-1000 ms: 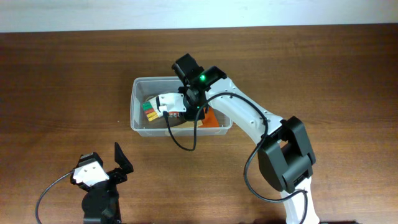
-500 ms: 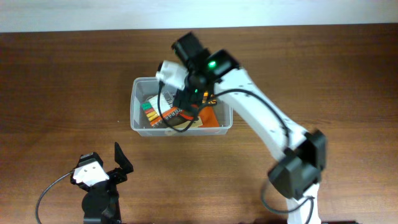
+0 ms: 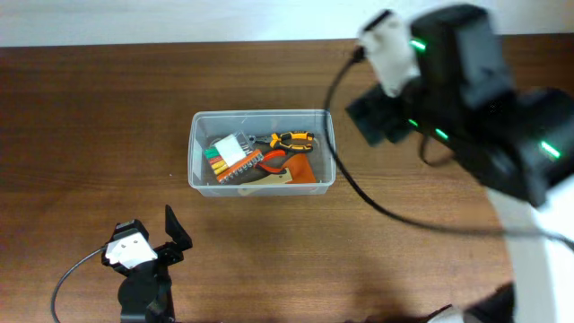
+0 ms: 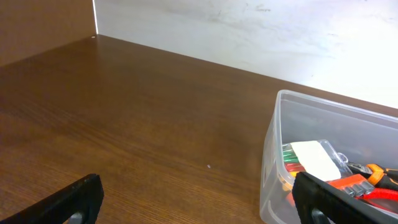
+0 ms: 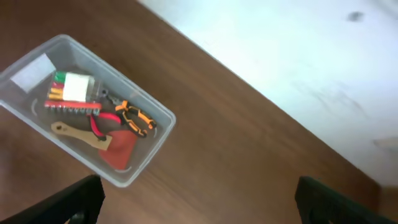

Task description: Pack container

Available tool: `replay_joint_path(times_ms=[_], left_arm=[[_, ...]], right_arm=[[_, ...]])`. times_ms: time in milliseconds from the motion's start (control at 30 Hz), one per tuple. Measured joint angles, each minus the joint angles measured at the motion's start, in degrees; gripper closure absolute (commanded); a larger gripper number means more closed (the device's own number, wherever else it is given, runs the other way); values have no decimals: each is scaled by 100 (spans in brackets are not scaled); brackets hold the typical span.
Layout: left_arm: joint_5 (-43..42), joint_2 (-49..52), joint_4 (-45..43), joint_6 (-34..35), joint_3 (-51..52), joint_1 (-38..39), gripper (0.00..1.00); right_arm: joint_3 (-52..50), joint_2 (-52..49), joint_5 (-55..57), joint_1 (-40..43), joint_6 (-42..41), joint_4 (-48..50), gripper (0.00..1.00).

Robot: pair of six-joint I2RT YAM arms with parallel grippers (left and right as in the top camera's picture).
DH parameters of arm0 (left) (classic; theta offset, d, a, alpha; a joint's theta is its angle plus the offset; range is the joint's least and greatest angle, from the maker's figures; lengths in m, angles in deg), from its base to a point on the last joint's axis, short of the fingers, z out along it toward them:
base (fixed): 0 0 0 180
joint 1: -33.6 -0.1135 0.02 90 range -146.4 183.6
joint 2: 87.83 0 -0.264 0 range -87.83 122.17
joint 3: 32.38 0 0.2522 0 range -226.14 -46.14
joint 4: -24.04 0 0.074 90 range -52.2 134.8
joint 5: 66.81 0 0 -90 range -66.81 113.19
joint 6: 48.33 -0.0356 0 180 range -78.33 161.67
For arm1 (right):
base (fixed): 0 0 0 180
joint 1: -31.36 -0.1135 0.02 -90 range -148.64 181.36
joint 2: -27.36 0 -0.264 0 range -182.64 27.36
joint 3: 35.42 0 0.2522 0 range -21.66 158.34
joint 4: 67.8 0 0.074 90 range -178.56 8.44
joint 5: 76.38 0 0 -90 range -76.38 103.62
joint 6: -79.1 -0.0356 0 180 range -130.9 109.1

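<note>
Left arm (image 3: 143,269) low, right arm (image 3: 466,81) high, jaws apart.

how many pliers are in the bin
2, as far as shows: an orange-and-black pair by the container's far wall, a red-handled pair beside it toward the middle. Others may lie hidden.

The right arm (image 3: 475,108) is showing up large and blurred: bulky black housings, small green lights (image 3: 417,45) glowing on them, and a white cap (image 3: 387,49) sitting at one end. A thin black cable (image 3: 377,205) is looping off it, and a white link (image 3: 529,260) is running below. The left arm (image 3: 143,289) is showing a black body, a white block (image 3: 126,247) and dark left fingers (image 3: 177,235), with a grey cable (image 3: 65,278) trailing from it. Seen from its wrist camera, the right fingers (image 5: 71,200) are appearing as matte black, squared-off tips.
</note>
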Motion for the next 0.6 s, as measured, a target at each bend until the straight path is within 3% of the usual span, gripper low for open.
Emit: replay_joint_path(times_ms=[267,600], left_arm=[[0,0,0,0,0,0,1],[-2,0,0,0,0,0,1]], right_arm=[[7,699,7,0,-238,-72,1],[7,662,7,0,-308,-74,1]])
